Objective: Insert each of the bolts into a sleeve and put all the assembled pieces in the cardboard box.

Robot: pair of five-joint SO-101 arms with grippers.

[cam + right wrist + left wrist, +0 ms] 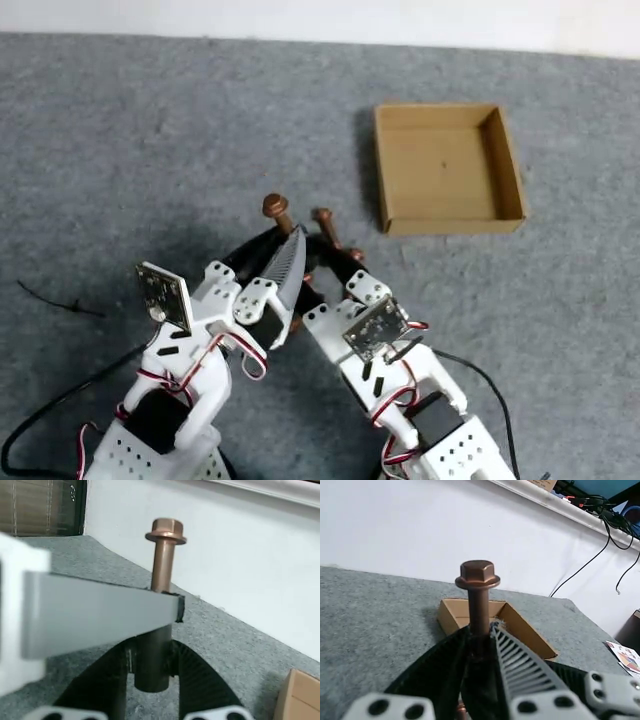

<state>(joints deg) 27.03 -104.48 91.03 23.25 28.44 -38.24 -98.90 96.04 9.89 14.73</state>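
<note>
Your left claw (284, 245) is closed on the shaft of the left bolt (275, 208). The hex head stands out past the fingertips, and the long axis stands upright. In the left wrist view the shaft goes down between the fingers (520, 655); I cannot tell if a sleeve is already on it there.

Your right claw (335, 252) is also closed. It grips a darker, wider sleeve (152, 667) under the same bolt. This piece looks assembled, I think. The sleeve also stands upright, directly under the left bolt, and the other head nearby is of a bolt lying on the table.

The cardboard box (445, 165) lies open on the table (150, 150), farther from the arms' bases than both claws and to the right of them. The right arm is nearer to it, so the drop should probably go forward and to the right from the right claw. The box is well apart from the left claw.
</note>
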